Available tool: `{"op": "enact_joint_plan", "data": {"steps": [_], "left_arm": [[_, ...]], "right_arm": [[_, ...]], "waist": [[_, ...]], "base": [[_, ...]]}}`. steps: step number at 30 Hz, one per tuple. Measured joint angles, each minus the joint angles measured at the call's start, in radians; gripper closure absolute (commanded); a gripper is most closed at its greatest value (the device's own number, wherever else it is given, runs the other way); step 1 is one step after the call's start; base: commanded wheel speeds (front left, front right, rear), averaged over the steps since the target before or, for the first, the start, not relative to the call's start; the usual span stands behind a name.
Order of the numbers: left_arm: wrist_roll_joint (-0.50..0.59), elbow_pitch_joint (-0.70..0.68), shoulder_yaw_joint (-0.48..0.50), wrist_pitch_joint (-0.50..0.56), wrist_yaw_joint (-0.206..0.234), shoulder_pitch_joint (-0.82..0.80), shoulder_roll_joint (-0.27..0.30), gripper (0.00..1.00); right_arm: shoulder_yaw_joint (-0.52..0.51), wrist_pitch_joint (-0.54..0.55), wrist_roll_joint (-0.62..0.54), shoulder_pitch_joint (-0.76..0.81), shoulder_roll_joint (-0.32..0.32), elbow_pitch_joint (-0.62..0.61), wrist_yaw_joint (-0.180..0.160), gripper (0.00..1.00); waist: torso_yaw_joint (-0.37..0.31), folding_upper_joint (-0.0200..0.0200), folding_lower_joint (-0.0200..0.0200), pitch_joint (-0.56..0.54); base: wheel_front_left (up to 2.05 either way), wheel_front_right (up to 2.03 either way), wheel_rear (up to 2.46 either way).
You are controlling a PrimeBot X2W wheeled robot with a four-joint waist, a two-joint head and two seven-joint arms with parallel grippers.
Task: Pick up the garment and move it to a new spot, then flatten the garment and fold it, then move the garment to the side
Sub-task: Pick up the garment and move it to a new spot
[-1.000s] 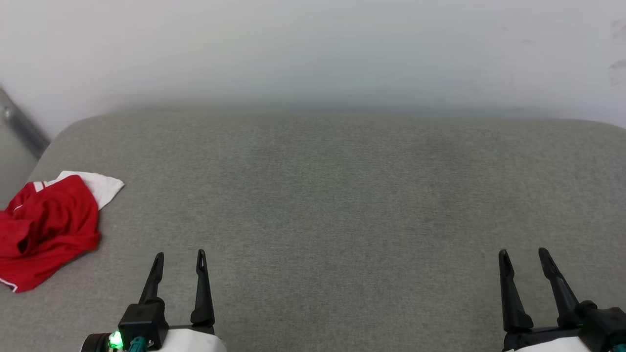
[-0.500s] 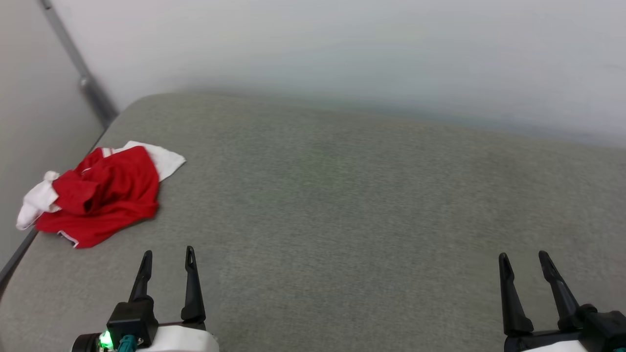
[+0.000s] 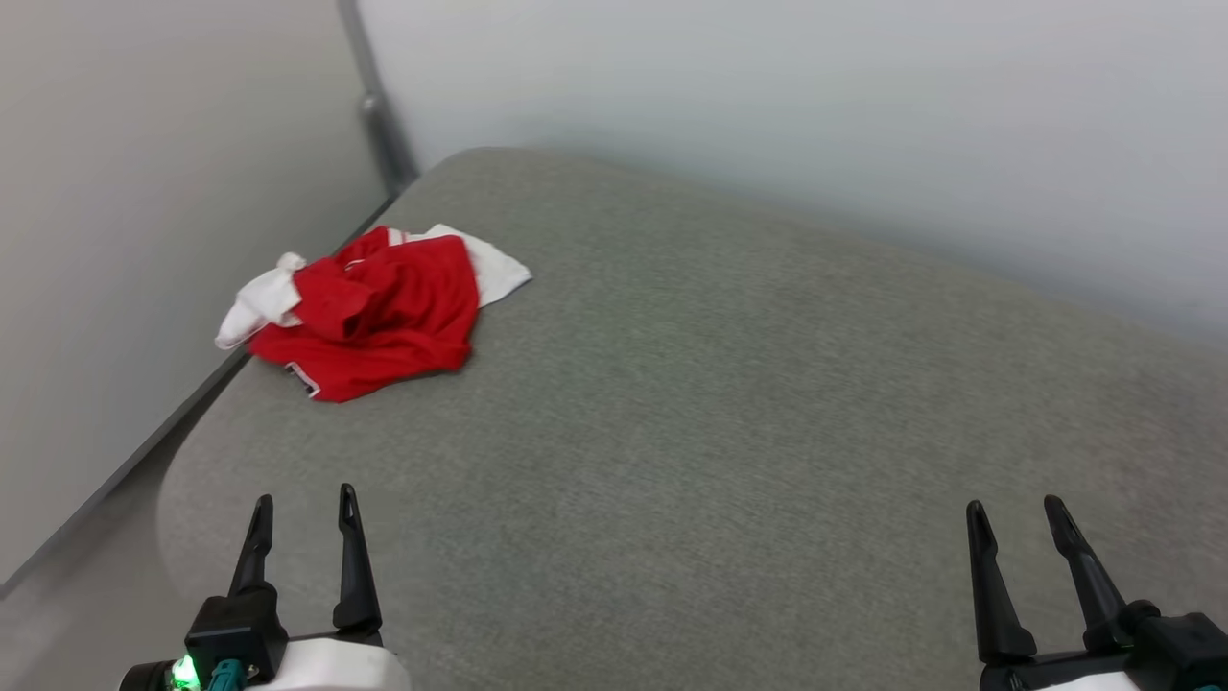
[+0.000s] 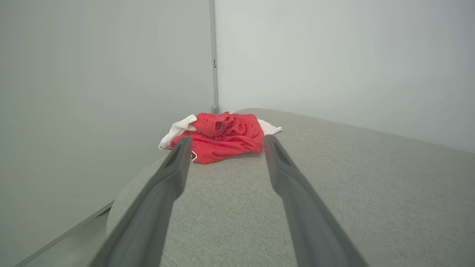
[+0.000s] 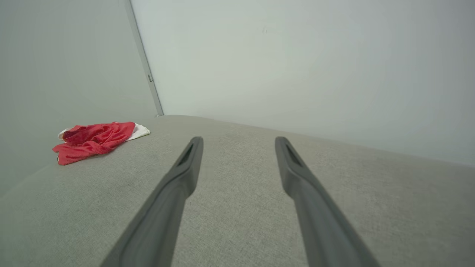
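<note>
The garment [image 3: 379, 309] lies crumpled in a heap near the far left corner of the grey padded surface [image 3: 748, 403], red with white sleeves poking out at both ends; its lettering is hidden in the folds. My left gripper [image 3: 304, 499] is open at the lower left, well short of the heap. In the left wrist view the garment [image 4: 222, 137] sits straight ahead beyond the open left gripper [image 4: 224, 140]. My right gripper [image 3: 1011, 505] is open at the lower right, far from the cloth. The right wrist view has the garment [image 5: 94, 141] at far left and the right gripper [image 5: 239, 140] empty.
Pale walls [image 3: 767, 86] close in behind and to the left, meeting at a grey corner strip [image 3: 376, 106]. The padded surface's rounded left edge [image 3: 182, 461] drops to the floor beside my left gripper. Bare grey padding stretches across the middle and right.
The camera has swung left, so the whole picture shifted right and the left wall came into view. The garment lies as before. Both grippers stay open.
</note>
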Motion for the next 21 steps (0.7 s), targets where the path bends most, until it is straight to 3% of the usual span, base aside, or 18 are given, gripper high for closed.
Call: {"op": "enact_joint_plan", "data": {"steps": [7,15,21], "left_arm": [[-0.012,-0.014,0.029,0.0,0.009,0.006,0.0,0.0],[-0.023,-0.023,0.067,0.0,0.005,0.011,0.0,0.0],[-0.011,0.04,0.114,0.0,-0.067,-0.059,0.009,0.0]], "right_arm": [[0.024,0.0,-0.004,-0.002,0.0,-0.001,0.0,0.0],[0.035,0.0,-0.011,-0.013,0.0,0.004,0.0,0.0],[0.022,0.0,-0.022,-0.012,0.0,-0.003,0.0,0.0]], "waist": [[0.086,0.0,0.0,0.006],[0.097,0.0,0.0,0.02],[0.087,0.0,0.0,0.033]], "base": [[0.0,0.0,0.0],[0.0,0.0,0.0],[0.0,0.0,0.0]]}}
